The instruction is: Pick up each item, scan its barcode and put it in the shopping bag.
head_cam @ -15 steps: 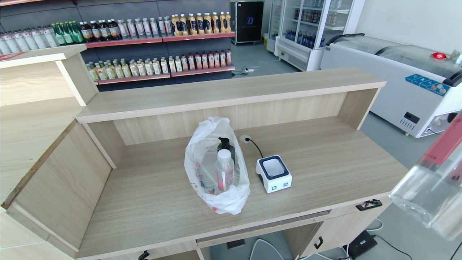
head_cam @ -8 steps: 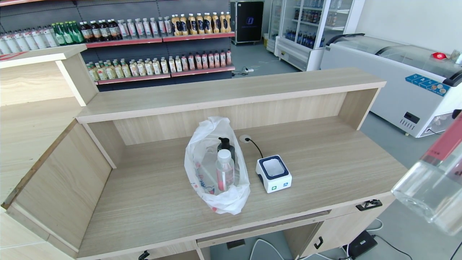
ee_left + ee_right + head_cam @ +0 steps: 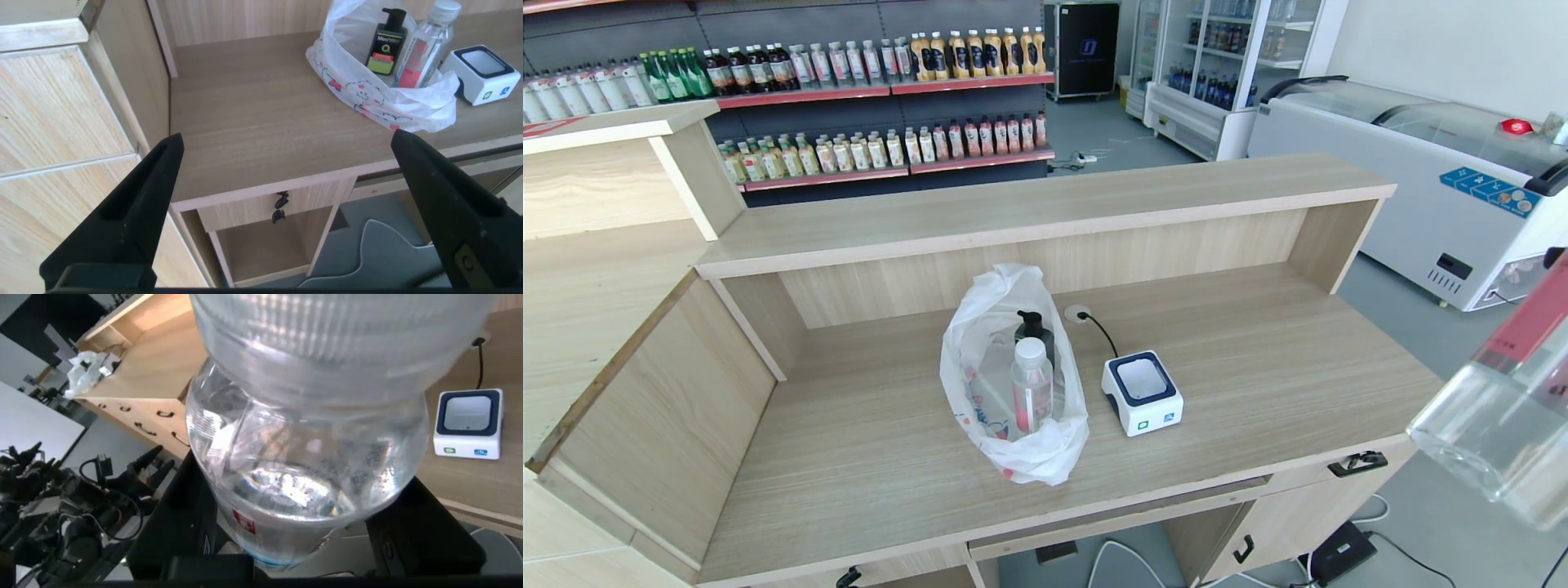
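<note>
Beside the counter (image 3: 1258,359), right fingers (image 3: 417,531) hold a bottle (image 3: 1503,425) tilted.

Matt wood counter (image 3: 1258,359), glossy clear plastic bottle (image 3: 1494,433)

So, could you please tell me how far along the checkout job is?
Done: a black pump bottle and a clear white-capped bottle stand in the white plastic shopping bag. In hand: the right gripper holds a clear red-labelled plastic bottle off the wooden counter's right end, not yet at the white-and-blue scanner. Left: scanning and bagging it.
</note>
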{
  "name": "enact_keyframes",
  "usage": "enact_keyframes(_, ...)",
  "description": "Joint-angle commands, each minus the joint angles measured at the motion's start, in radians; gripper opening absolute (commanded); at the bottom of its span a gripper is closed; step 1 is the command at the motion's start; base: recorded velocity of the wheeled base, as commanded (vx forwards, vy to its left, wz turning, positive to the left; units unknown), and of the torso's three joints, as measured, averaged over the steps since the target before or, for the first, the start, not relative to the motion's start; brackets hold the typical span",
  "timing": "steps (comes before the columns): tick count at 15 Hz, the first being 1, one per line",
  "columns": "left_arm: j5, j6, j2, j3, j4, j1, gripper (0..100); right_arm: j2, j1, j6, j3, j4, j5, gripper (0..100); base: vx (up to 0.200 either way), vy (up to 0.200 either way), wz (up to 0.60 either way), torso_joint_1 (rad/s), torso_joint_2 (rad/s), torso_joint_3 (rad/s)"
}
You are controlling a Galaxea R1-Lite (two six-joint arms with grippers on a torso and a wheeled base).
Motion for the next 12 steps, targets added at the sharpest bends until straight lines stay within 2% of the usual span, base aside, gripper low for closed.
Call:
enact_keyframes(1,0.0,0.0,0.001,0.0,0.0,0.0,100,0.004,0.001,-0.007,0.011,0.0,0.0,0,0.0,0.0,0.0,0.0,0.0,0.0)
enact_keyframes(2,0.0,0.0,0.001,0.0,0.0,0.0,100,0.013,-0.008,-0.063,0.012,0.001,-0.006,0,0.0,0.0,0.0,0.0,0.0,0.0)
enact_keyframes(3,0.0,0.0,0.001,0.0,0.0,0.0,100,0.045,-0.054,-0.182,0.024,-0.006,-0.034,0,0.0,0.0,0.0,0.0,0.0,0.0)
enact_keyframes(5,0.0,0.0,0.001,0.0,0.0,0.0,100,0.152,-0.179,-0.471,0.069,-0.083,-0.175,0,0.0,0.0,0.0,0.0,0.0,0.0)
enact_keyframes(7,0.0,0.0,0.001,0.0,0.0,0.0,100,0.217,-0.275,-0.504,0.155,-0.284,-0.244,0,0.0,0.0,0.0,0.0,0.0,0.0)
enact_keyframes(9,0.0,0.0,0.001,0.0,0.0,0.0,100,0.232,-0.346,-0.511,0.273,-0.443,-0.367,0,0.0,0.0,0.0,0.0,0.0,0.0)
enact_keyframes(10,0.0,0.0,0.001,0.0,0.0,0.0,100,0.238,-0.373,-0.514,0.323,-0.511,-0.437,0,0.0,0.0,0.0,0.0,0.0,0.0)
enact_keyframes(11,0.0,0.0,0.001,0.0,0.0,0.0,100,0.258,-0.401,-0.526,0.374,-0.603,-0.563,0,0.0,0.0,0.0,0.0,0.0,0.0)
enact_keyframes(12,0.0,0.0,0.001,0.0,0.0,0.0,100,0.269,-0.403,-0.532,0.38,-0.625,-0.628,0,0.0,0.0,0.0,0.0,0.0,0.0)
